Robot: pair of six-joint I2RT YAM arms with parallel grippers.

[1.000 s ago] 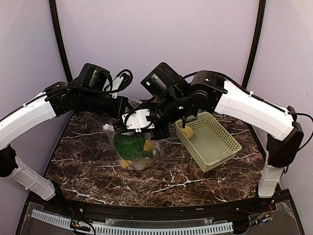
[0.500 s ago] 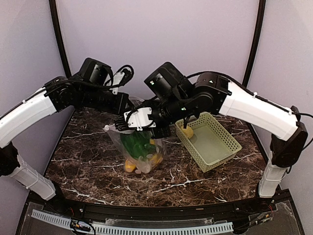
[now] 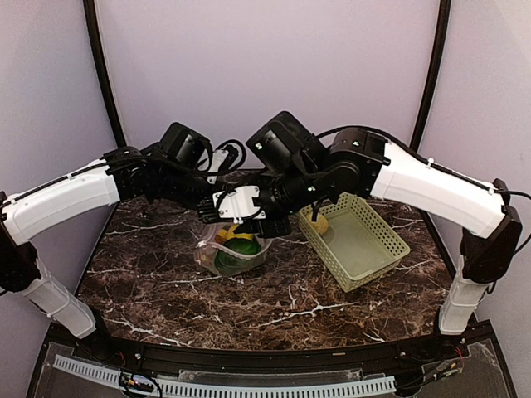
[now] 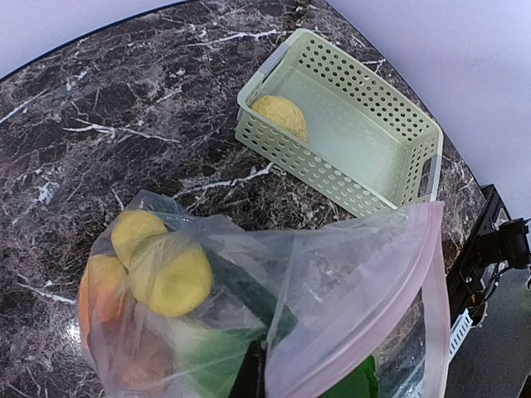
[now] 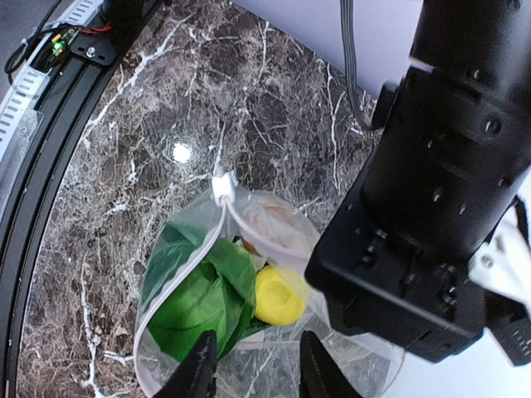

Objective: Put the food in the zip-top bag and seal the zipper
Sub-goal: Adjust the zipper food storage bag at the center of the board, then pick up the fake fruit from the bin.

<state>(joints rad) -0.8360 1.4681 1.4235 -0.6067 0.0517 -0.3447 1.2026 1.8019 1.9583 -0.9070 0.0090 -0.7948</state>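
The zip-top bag slumps on the marble table under both wrists, its mouth open. In the right wrist view it holds green bok choy and a yellow lemon; the zipper runs down from a white slider. The left wrist view shows lemons, an orange piece and the pinkish zipper. My left gripper is shut on a fold of the bag's film. My right gripper is open, its fingers straddling the bag's near side. One yellowish piece of food lies in the basket.
The light-green lattice basket stands right of the bag, tilted across the table's right half. The left arm's black wrist hangs close beside the right gripper. The table's front rail runs along the near edge.
The bag, held up and stretched half a second ago, has come down and slumps lower on the table. The left arm has moved down a little, close to the right wrist.
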